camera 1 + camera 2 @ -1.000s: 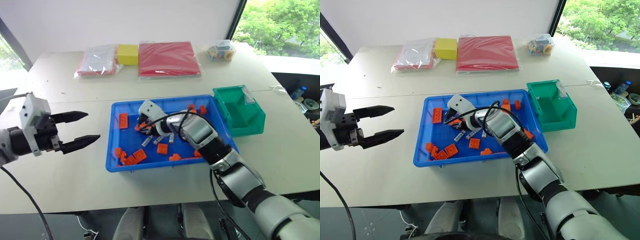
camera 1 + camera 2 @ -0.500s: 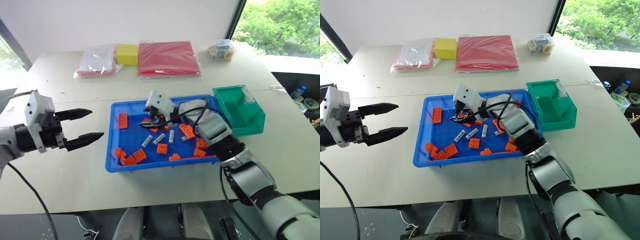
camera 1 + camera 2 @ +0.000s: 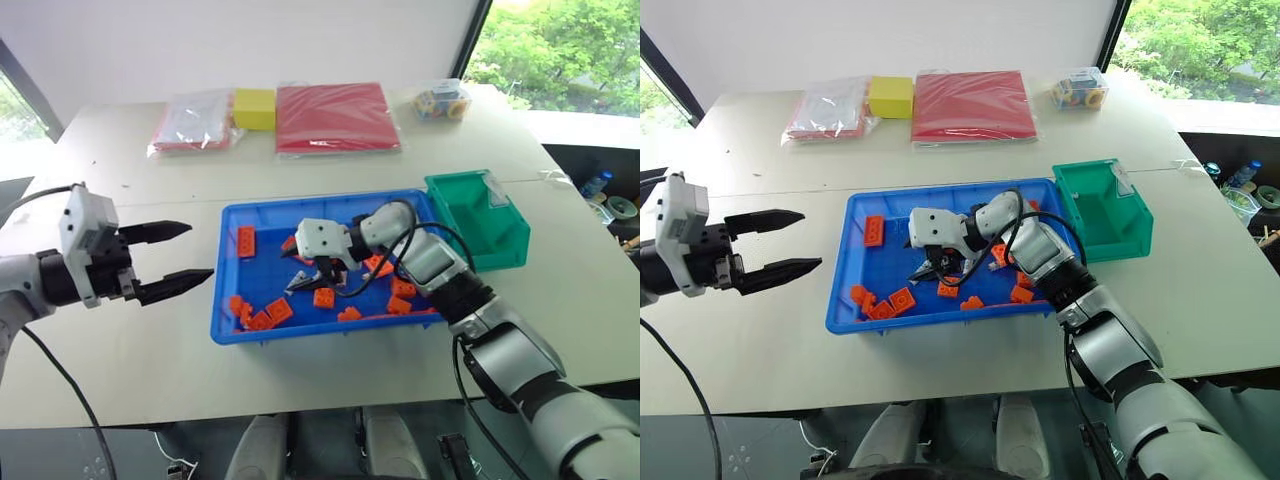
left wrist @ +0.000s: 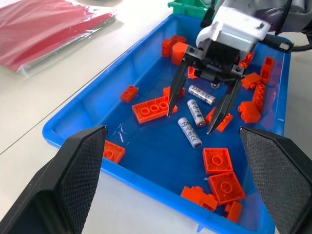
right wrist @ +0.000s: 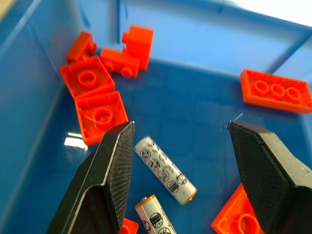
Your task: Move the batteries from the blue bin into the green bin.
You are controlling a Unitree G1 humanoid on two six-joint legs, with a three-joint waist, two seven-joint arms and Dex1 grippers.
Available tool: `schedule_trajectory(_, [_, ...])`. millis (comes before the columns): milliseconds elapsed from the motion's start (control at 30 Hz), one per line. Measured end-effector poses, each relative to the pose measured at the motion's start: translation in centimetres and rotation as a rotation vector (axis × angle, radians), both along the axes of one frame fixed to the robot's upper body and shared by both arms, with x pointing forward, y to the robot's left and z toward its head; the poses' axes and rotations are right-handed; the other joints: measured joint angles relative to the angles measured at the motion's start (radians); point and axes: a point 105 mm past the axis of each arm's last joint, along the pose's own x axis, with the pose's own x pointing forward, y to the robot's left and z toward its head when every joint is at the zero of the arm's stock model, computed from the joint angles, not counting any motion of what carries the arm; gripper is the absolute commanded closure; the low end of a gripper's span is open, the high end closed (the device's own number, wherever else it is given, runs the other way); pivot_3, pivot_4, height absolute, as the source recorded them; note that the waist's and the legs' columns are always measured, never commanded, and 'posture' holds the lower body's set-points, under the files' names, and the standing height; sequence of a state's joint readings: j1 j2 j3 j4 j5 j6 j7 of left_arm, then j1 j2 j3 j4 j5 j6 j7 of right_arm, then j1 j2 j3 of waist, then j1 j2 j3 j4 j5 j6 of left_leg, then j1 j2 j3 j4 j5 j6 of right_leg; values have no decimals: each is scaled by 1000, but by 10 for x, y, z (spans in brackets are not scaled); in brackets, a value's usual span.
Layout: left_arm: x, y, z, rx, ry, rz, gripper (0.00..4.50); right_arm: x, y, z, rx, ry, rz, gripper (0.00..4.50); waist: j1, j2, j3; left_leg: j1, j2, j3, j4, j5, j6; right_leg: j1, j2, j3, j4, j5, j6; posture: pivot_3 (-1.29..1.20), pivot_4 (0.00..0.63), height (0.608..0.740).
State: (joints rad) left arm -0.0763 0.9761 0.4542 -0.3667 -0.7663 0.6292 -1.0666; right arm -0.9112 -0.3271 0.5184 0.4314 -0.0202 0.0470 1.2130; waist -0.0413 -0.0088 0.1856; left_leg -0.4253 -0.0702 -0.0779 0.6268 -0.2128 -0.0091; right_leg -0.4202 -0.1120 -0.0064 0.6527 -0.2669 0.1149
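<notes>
Over the blue bin (image 3: 228, 270), with the right gripper (image 4: 198, 109) part open and strongly tilted among the orange bricks (image 4: 152, 108) — nothing between the fingers. Three batteries (image 4: 189, 131) lying loose on the bin floor just under those fingertips, close together, none lifted yet. Green bin (image 3: 480, 222) touching the blue bin's far right corner, apparently empty (its floor partly hidden by the rim). Left gripper (image 3: 178, 258) parked beside the blue bin's left edge, fingers apart, holding nothing.

To do this pick well: choose one battery, probably the nearest one between the fingertips (image 5: 164, 169). Square the fingers across its short axis — not along its length — so it cannot roll out. Lower until the tips nearly graze the floor, keeping clear of the neighbouring battery and the brick beside it, then close gently before lifting toward the green bin.
</notes>
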Motion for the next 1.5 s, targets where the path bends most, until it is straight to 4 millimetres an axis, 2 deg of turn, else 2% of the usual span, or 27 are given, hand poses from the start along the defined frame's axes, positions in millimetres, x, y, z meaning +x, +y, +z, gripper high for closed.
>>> schedule_trajectory(133, [0,-1,0,-6,2,-3,0,2,-5,-17,-68,-39,31,1396,-1,0,0,0,0,0,0,0,0,0,0,0,0,0,0,0,150,736])
schedule_trajectory(267, [0,-1,1,-7,4,2,0,2,-5,-21,-74,-73,59,1396,-1,0,0,0,0,0,0,0,0,0,0,0,0,0,0,0,150,736])
schedule_trajectory(367, [2,-2,5,-7,-14,5,0,2,0,-23,-60,-83,66,2199,-3,0,0,1,0,0,0,0,0,1,1,0,0,0,0,0,150,736])
schedule_trajectory(500, [3,-4,9,-13,-26,1,0,-1,4,-24,-40,-60,55,4343,-2,0,0,1,0,0,0,0,-1,1,1,0,0,0,0,0,150,736])
schedule_trajectory(533, [3,-4,9,-14,-26,0,0,-2,4,-22,-31,-49,44,4443,-1,0,0,1,0,0,0,0,-1,1,0,0,0,0,0,0,150,736])
schedule_trajectory(600, [4,-5,10,-14,-28,-5,0,-7,1,-17,6,-20,15,4443,4,0,0,0,0,-1,0,0,-1,0,0,0,0,0,0,0,150,736])
schedule_trajectory(667, [5,-7,11,-15,-33,-10,0,-11,-3,-2,47,-8,-16,4443,7,0,0,0,0,0,0,0,-1,1,0,0,0,0,0,0,150,736])
schedule_trajectory(767, [6,-10,13,-15,-37,-22,0,-5,-26,46,209,-8,-181,4443,20,0,1,0,0,-1,1,0,0,1,0,0,0,0,0,0,150,736])
schedule_trajectory(833, [7,-11,12,-15,-32,-29,0,4,-57,88,323,-61,-346,4443,27,0,1,0,0,-1,1,0,0,1,0,0,0,0,0,0,150,736])
schedule_trajectory(900, [8,-13,12,-16,-32,-35,0,14,-100,112,368,-122,-534,4443,37,-1,1,0,-1,-1,1,0,0,1,-1,0,-2,0,0,0,150,736])
schedule_trajectory(933, [9,-13,11,-17,-30,-35,0,18,-128,118,368,-157,-642,4443,45,-1,0,0,-1,-1,1,0,0,2,-1,0,-3,0,0,0,150,736])
schedule_trajectory(967, [9,-13,12,-20,-29,-35,0,20,-156,119,353,-189,-745,4443,51,-1,0,0,-1,0,1,0,0,3,-1,0,-4,0,0,0,150,736])
schedule_trajectory(1033, [12,-14,11,-28,-25,-38,0,20,-205,107,306,-204,-940,4443,54,-1,0,0,-1,0,0,0,1,4,-2,0,-6,0,0,0,150,736])
schedule_trajectory(1133, [16,-18,14,-34,-36,-51,0,18,-237,76,252,-173,-1091,4443,42,-1,1,0,0,3,0,0,1,3,-4,1,-5,0,0,0,150,736])
schedule_trajectory(1167, [17,-19,14,-32,-40,-56,0,18,-242,67,237,-164,-1119,4443,34,-1,1,0,0,3,0,0,1,3,-4,1,-4,0,0,0,150,736])
schedule_trajectory(1233, [18,-20,13,-32,-35,-63,0,18,-249,59,220,-177,-1164,3377,21,0,1,0,0,5,0,0,1,2,-4,1,-3,0,0,0,150,736])
schedule_trajectory(1267, [19,-21,13,-33,-34,-64,0,19,-251,58,223,-184,-1179,3007,18,1,1,0,0,5,1,0,1,2,-4,1,-3,0,0,0,150,736])
schedule_trajectory(1367, [21,-20,16,-38,-42,-61,0,24,-254,62,242,-231,-1220,1483,19,1,1,0,1,5,1,0,1,2,-1,1,-3,0,0,0,150,736])
schedule_trajectory(1433, [22,-19,16,-39,-42,-57,0,30,-238,72,310,-232,-1179,1483,18,1,1,0,1,5,1,0,1,2,-1,1,-3,0,0,0,150,736])
schedule_trajectory(1500, [22,-19,16,-37,-43,-58,0,30,-207,88,400,-202,-1064,1483,19,1,2,0,1,5,1,0,1,2,-1,1,-3,0,0,0,150,736])
